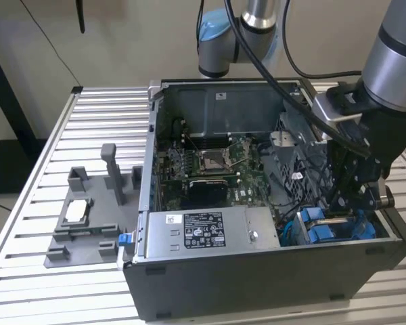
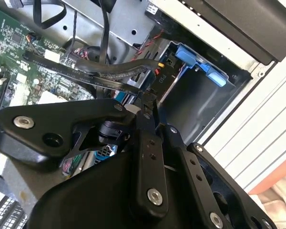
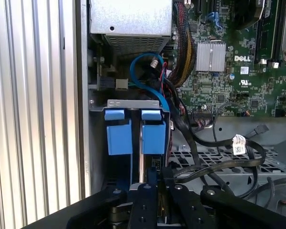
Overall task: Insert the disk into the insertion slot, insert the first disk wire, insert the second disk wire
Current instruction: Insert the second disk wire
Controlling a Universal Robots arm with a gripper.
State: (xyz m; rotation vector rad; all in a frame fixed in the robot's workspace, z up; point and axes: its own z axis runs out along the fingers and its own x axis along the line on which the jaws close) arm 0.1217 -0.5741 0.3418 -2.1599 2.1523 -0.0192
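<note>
Exterior view first, we see the gripper (image 1: 348, 203) lowered into the computer case (image 1: 257, 271) at four o'clock, over the disk (image 1: 323, 227), blue tabs upright inside the insertion slot (image 3: 133, 103), fingers nearly together, whether gripping anything we cannot tell.

Above drive cage (image 1: 338, 227): gripper (image 1: 343, 203) fills the gap — black cables (image 3: 214, 152) crowd beside it.
Case (image 1: 257, 284) centre: open over the motherboard (image 1: 213, 166).

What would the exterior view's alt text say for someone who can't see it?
A robot arm's gripper reaches into an open computer case, just above blue drive brackets at the exterior view's right. A grey fixture tray sits on the table at the left.
</note>
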